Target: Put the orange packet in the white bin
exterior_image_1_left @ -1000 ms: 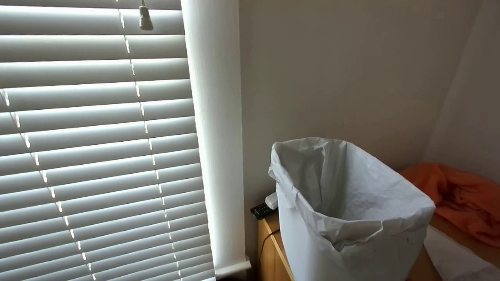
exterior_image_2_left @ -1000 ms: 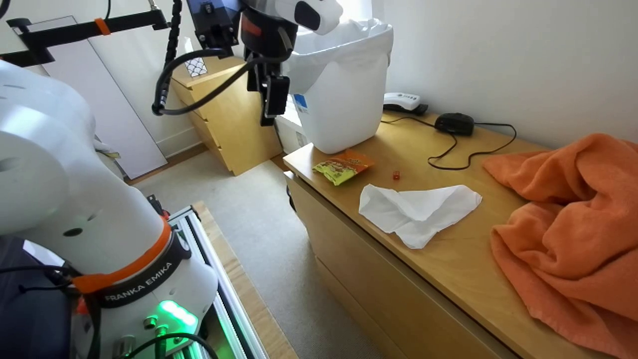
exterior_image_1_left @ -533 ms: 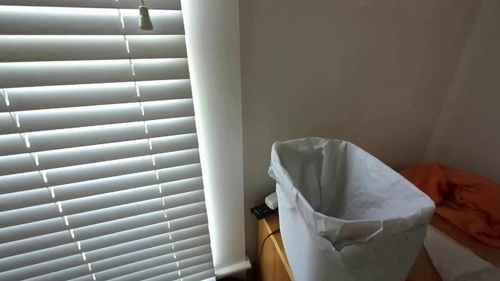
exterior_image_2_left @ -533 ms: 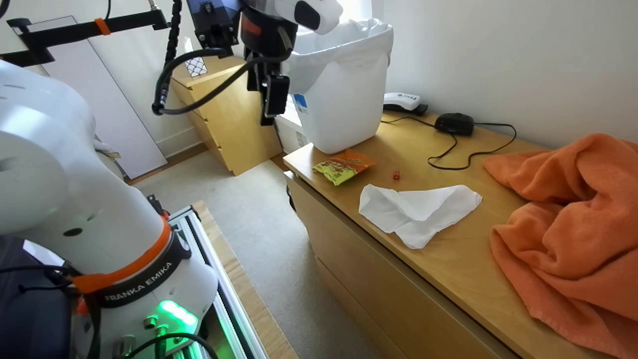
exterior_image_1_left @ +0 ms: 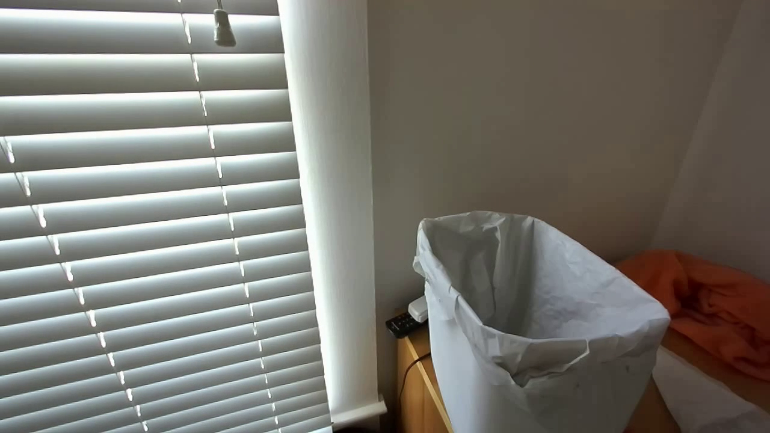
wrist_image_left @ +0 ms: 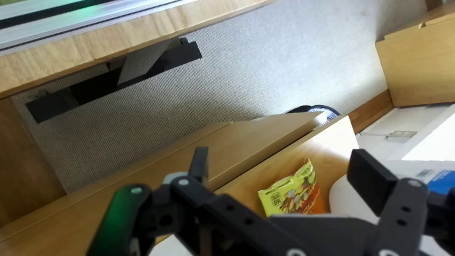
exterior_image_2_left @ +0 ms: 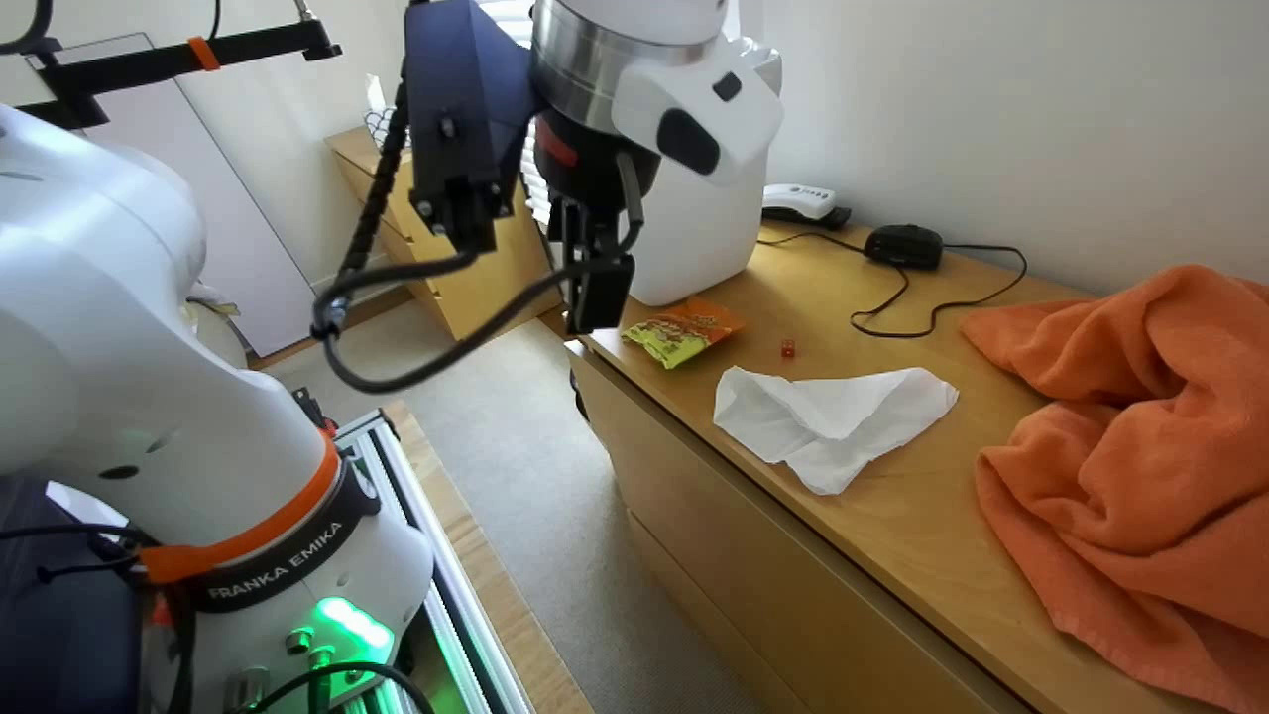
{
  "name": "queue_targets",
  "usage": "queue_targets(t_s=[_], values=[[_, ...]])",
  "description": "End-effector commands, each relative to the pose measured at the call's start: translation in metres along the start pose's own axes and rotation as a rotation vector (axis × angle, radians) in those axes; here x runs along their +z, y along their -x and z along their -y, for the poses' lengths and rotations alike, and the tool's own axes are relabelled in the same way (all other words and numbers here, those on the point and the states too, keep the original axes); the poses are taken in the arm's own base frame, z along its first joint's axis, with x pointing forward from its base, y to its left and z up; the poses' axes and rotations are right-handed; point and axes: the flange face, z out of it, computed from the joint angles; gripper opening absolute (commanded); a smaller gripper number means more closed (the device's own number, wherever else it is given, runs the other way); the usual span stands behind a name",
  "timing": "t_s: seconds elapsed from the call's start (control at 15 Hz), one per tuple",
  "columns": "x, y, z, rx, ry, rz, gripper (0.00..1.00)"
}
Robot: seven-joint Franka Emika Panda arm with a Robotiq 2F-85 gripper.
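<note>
The orange and yellow packet (exterior_image_2_left: 684,329) lies flat on the wooden dresser top, near its edge and at the foot of the white bin (exterior_image_2_left: 699,228). The bin stands upright with a white liner over its rim; its open top also shows in an exterior view (exterior_image_1_left: 469,373). My gripper (exterior_image_2_left: 600,297) is above and beside the packet, near the dresser's edge, apart from it. In the wrist view the gripper (wrist_image_left: 284,170) is open, with nothing between its fingers. The packet (wrist_image_left: 293,193) shows between and beyond the fingers, its lower part hidden by the gripper body.
A white paper sheet (exterior_image_2_left: 833,421) and a small red cube (exterior_image_2_left: 788,348) lie near the packet. An orange towel (exterior_image_2_left: 1140,446), a black device with a cord (exterior_image_2_left: 904,246) and a white device (exterior_image_2_left: 801,201) are also on the dresser. A remote (exterior_image_1_left: 402,325) lies behind the bin.
In an exterior view, the arm and gripper have moved down and to the right, bringing the gripper lower and closer to the packet. The packet and bin have not moved.
</note>
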Motion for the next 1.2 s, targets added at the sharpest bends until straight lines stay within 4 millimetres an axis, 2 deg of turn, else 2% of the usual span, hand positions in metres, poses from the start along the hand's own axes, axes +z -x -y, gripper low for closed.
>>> queue_targets(t_s=[0.0,0.27,0.33,0.47,0.67,0.73,1.13], values=[[0.013,-0.018,-0.039,-0.005,-0.056,-0.034,1.00],[0.040,-0.038,-0.055,-0.029,-0.095,-0.047,1.00],[0.024,-0.028,-0.048,-0.021,-0.075,-0.049,1.00],[0.036,-0.035,-0.053,-0.023,-0.077,-0.038,1.00],[0.040,-0.037,-0.054,-0.024,-0.077,-0.026,1.00],[0.044,-0.044,-0.056,-0.012,-0.082,-0.033,1.00],[0.083,-0.090,-0.033,-0.069,-0.246,-0.097,1.00]])
